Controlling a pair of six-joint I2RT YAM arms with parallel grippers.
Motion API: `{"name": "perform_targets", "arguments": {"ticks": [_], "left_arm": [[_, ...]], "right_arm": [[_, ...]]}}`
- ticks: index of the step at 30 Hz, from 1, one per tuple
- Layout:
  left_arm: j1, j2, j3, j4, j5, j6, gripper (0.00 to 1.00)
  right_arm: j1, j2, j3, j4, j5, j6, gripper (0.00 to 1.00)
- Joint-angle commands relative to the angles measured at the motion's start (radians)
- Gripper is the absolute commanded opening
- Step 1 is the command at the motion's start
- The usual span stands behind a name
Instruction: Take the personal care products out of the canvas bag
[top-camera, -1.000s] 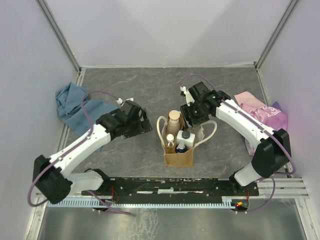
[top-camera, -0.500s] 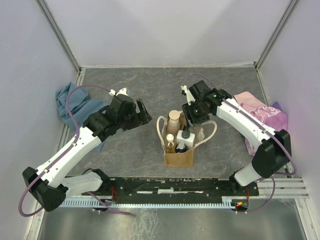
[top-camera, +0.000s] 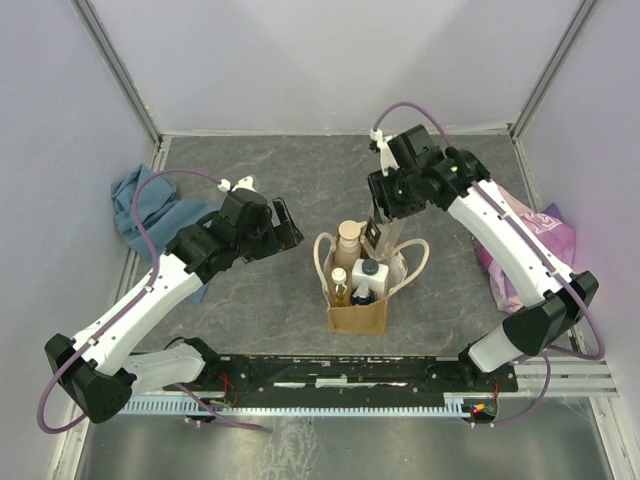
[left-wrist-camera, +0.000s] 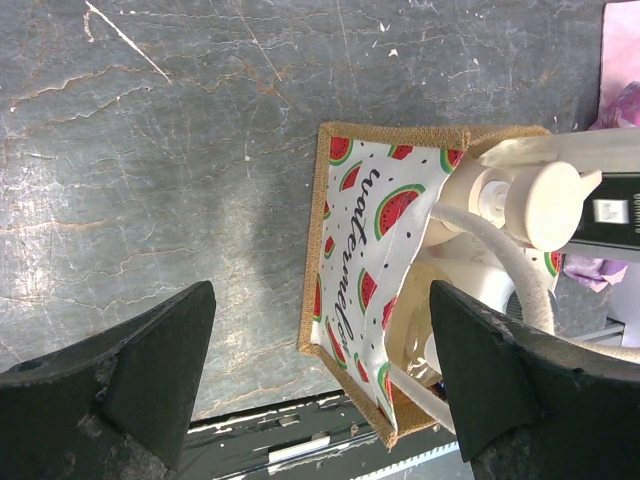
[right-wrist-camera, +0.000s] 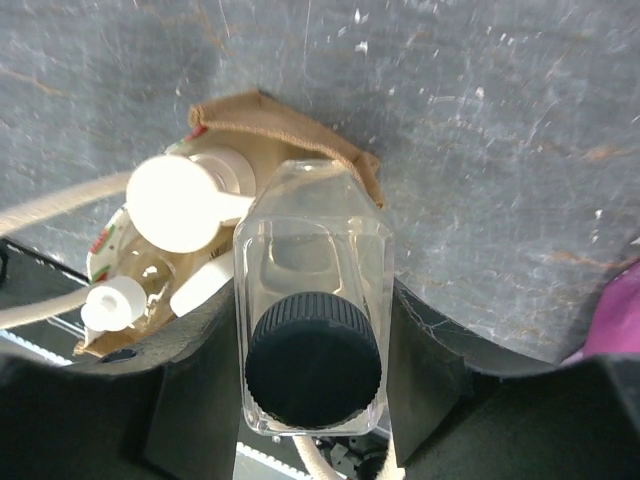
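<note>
The canvas bag stands upright at the table's near middle, with a tall beige bottle, a white squarish bottle with a dark cap, a small amber bottle and a dark blue one in it. My right gripper is shut on the clear bottle, dark cap up, and holds it above the bag's far right corner. My left gripper is open and empty, left of the bag. In the left wrist view the bag's watermelon lining lies between its fingers.
A blue cloth lies at the left wall. A pink-purple cloth lies at the right wall, partly under my right arm. The bag's cream handles loop out to both sides. Pale walls close in three sides of the table.
My right gripper has risen and moved back with the clear bottle, lifting it out of the bag. My left arm rose a second ago and has held still since.
</note>
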Motion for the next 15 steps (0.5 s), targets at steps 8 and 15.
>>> {"name": "perform_targets", "arguments": {"ticks": [8, 15], "left_arm": [[-0.003, -0.006, 0.106, -0.073, -0.070, 0.030, 0.91], [-0.004, 0.083, 0.272, -0.084, -0.059, 0.108, 0.92]], "right_arm": [[-0.105, 0.047, 0.301, 0.062, 0.170, -0.006, 0.39], [-0.174, 0.070, 0.237, 0.148, 0.194, 0.046, 0.40]]}}
